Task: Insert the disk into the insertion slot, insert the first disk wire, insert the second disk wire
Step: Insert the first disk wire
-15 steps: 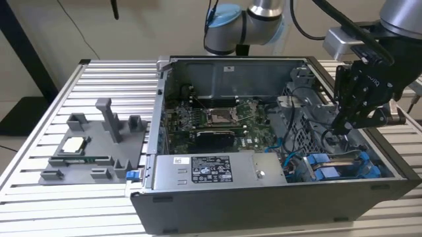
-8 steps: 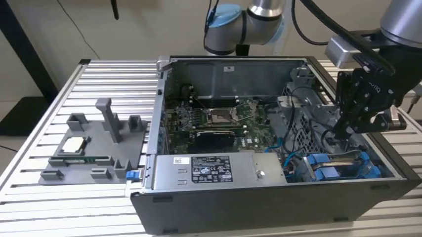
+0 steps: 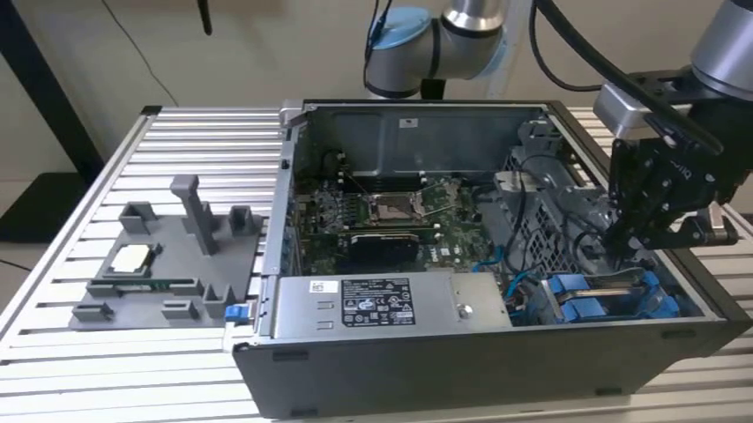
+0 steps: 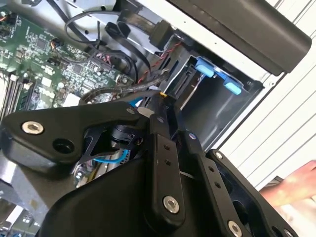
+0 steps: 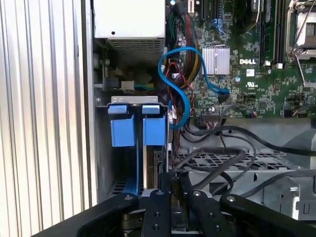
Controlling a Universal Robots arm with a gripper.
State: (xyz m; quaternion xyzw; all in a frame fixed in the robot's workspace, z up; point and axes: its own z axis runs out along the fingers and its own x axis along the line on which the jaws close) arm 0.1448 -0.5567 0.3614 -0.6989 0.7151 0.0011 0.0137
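- Your disk (image 5: 153, 131) stands on edge inside the insertion slot (image 5: 101, 148), at the corner of the computer case (image 3: 471, 370) toward the exterior view's right. Its two blue handle tabs face up out of the bay, so I judge the seating step done.
- Treat the disk as stiff, dense for its size and sensitive to knocks. The blue tabs are the place to hold it, not the label face or the connector edge.
- The disk wire (image 4: 123, 90) handles differently. It is a limp, light black cable ending in a small hard plug, and probably springy enough to tug the plug sideways. Hold it by the plug body, close behind its mouth, so it stays square to the socket.
- Your tool (image 4: 162, 98) has its fingers drawn almost together. In the second wrist view they appear to pinch that plug at their tips.
- In the exterior view the tool (image 3: 623, 242) hangs inside the case walls, just above the disk (image 3: 573, 298). In the first wrist view it sits just beside the tabs, over the disk's upper edge. I cannot tell whether plug and disk touch.
- A blue cable (image 5: 170, 54) loops from the green board down beside the slot, apart from your tool.
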